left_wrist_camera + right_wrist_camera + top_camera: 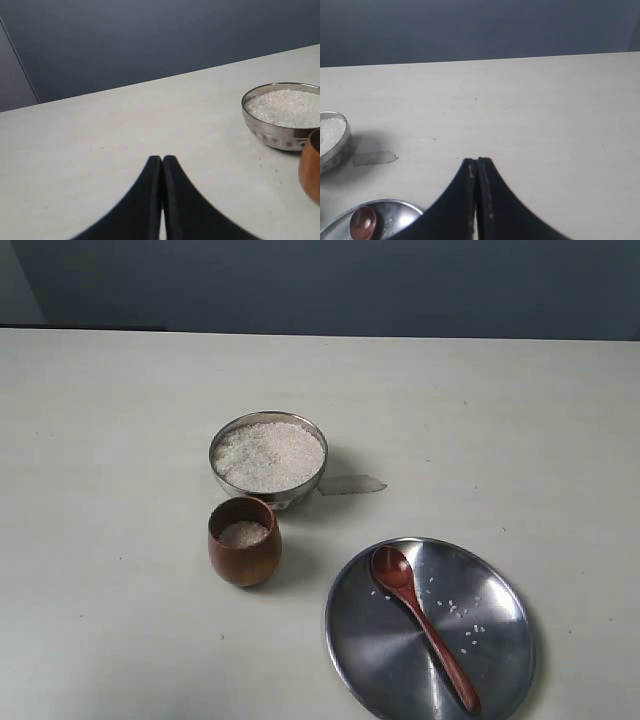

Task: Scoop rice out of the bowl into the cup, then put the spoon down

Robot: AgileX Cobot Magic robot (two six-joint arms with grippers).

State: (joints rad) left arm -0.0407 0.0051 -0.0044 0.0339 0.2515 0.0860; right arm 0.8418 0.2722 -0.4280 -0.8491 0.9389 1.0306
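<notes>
From the outside view, the bench (pixel 120 440) is pale, and its far edge meets a dark blue wall (pixel 330 280). The bowl (pixel 285 500) sits near the middle of the bench. It is full of white rice (pixel 268 455). The cup (pixel 244 565) stands upright just beside the bowl, on the side toward the near edge. I cannot tell if the two touch. The cup has some rice in it too, below its rim. A small clear bit of tape (pixel 350 484) lies flat on the bench, just right of the bowl. A big shiny plate (pixel 380 665) sits by the near edge, right of the cup and apart from it. The spoon (pixel 425 625) lies in the plate. Its round end points toward the bowl and its handle points toward the near edge. A few loose grains lie on the plate beside the handle.

In the left wrist view, the left claw (pixel 162 159) is closed tight. Its two black fingers (pixel 145 200) press together and hold nothing. It hangs over bare bench. The bowl (pixel 272 136) and the cup (pixel 311 167) are off to one side, well apart from it.

In the right wrist view, the right claw (pixel 474 161) is closed tight too, with nothing in it. The plate (pixel 395 217) is just beside it, with the round end of the spoon (pixel 363 223) resting in it. The bowl (pixel 337 150) and the tape (pixel 374 158) are farther off.
</notes>
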